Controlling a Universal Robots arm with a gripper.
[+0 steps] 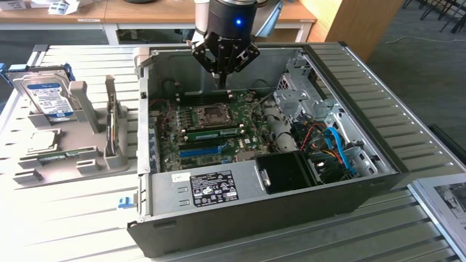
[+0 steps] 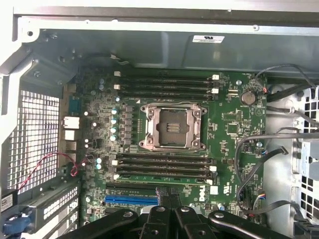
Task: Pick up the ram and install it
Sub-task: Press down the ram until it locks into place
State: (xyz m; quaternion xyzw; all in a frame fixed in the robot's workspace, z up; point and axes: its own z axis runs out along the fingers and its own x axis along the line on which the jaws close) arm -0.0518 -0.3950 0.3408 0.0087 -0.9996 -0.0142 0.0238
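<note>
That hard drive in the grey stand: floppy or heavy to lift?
Probably stiff and heavy for its size: the hard drive looks like a boxy metal case. Standing on edge in the grey stand, it might tip if nudged.

Matt grey metal case (image 1: 350,71), glossy green circuit board (image 2: 224,114).

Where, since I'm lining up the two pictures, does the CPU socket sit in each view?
Exterior view: the CPU socket sits mid-motherboard inside the open computer case, toward the exterior view's left.
Wrist view: the CPU socket lies at the picture's centre, between two banks of memory slots.
Shared landmark: the blue expansion slot.
</note>
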